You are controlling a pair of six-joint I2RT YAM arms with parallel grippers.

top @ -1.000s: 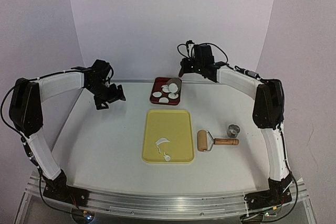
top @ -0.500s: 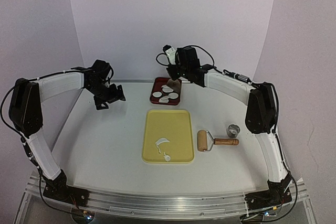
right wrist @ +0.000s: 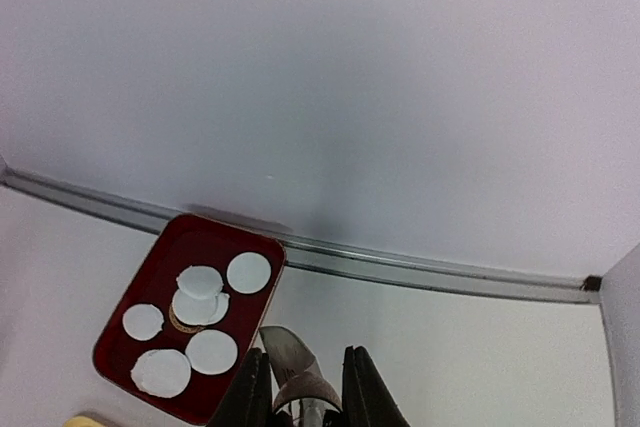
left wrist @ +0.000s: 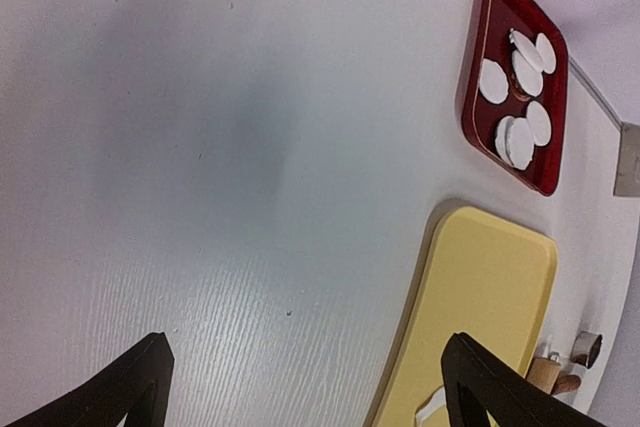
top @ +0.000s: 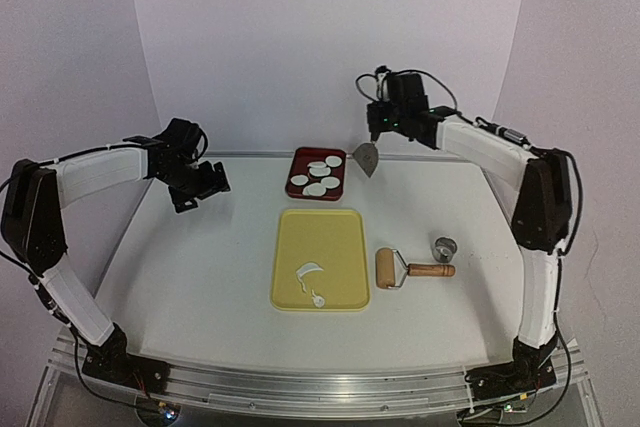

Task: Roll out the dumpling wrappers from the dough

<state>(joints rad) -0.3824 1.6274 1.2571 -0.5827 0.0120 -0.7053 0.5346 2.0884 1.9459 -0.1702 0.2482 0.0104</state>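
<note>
Several round white dumpling wrappers (top: pixel 313 190) lie in a red tray (top: pixel 300 159) at the back of the table. Thin white dough scraps (top: pixel 309 270) lie on the yellow board (top: pixel 335 237). My right gripper (top: pixel 375 139) is shut on a metal scraper (top: pixel 367 157), held in the air just right of the tray. In the right wrist view the scraper blade (right wrist: pixel 288 355) sticks out between the fingers (right wrist: pixel 253 392), with the wrappers (right wrist: pixel 212 351) and tray (right wrist: pixel 160 272) to the left. My left gripper (top: pixel 203 184) is open and empty above the table's left side; its view shows tray (left wrist: pixel 470 127) and board (left wrist: pixel 490 287).
A wooden rolling pin (top: pixel 410 269) lies right of the board, with the small metal ring cutter (top: pixel 445 247) just beyond it. The table's back edge and wall run right behind the tray. The cutter (left wrist: pixel 587 347) also shows in the left wrist view.
My right gripper has swung from over the red tray to its right, carrying the scraper. My left arm has shifted slightly left.
</note>
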